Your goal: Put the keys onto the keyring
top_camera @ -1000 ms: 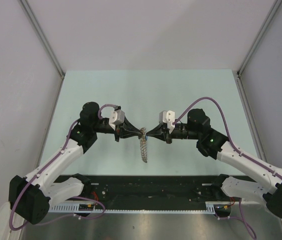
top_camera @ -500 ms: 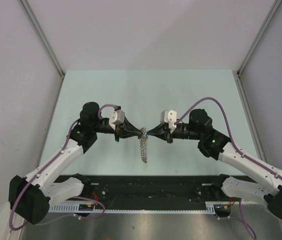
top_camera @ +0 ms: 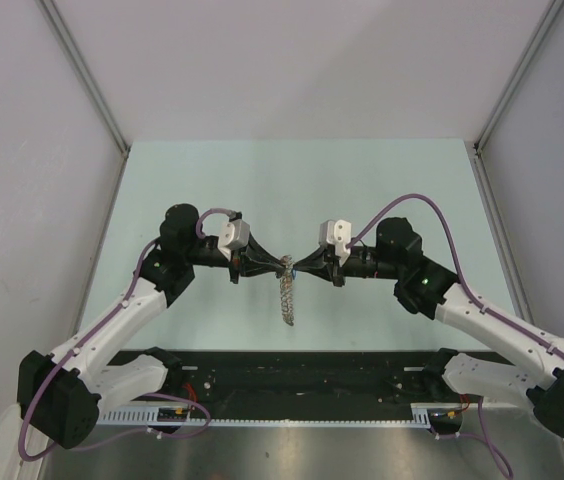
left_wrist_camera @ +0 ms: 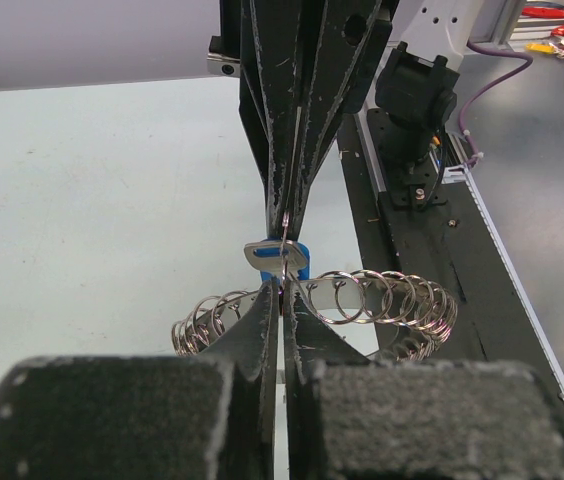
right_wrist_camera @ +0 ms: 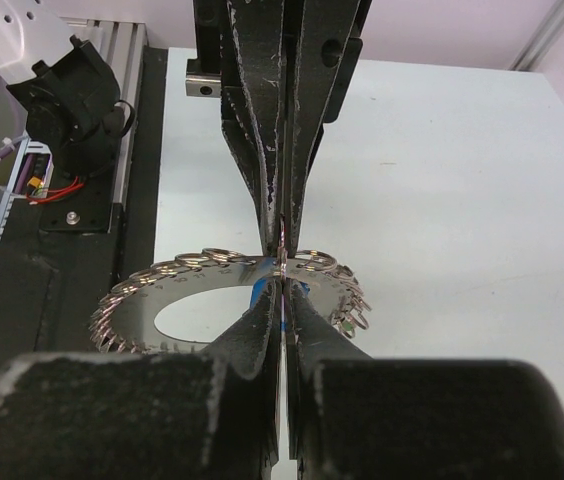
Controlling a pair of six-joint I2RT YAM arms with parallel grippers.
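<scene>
The keyring [top_camera: 288, 296], a flat silver disc rimmed with small wire loops, hangs edge-on above the table between both arms. My left gripper [top_camera: 281, 264] and right gripper [top_camera: 295, 265] meet tip to tip at its top. In the left wrist view the left gripper [left_wrist_camera: 282, 292] is shut on the keyring's rim [left_wrist_camera: 392, 300], and a blue-headed key [left_wrist_camera: 280, 258] lies just beyond its tips. In the right wrist view the right gripper [right_wrist_camera: 282, 280] is shut on that blue key [right_wrist_camera: 261, 292], against the keyring [right_wrist_camera: 202, 295]. A green-headed key [right_wrist_camera: 347, 323] hangs on the ring's right side.
The pale green table [top_camera: 292, 180] is enclosed by grey walls at the left, right and back. A black rail with cable ducts [top_camera: 302, 385] runs along the near edge between the arm bases.
Almost nothing: the right wrist shifted slightly right and came back. Both grippers stay shut at the top of the ring.
</scene>
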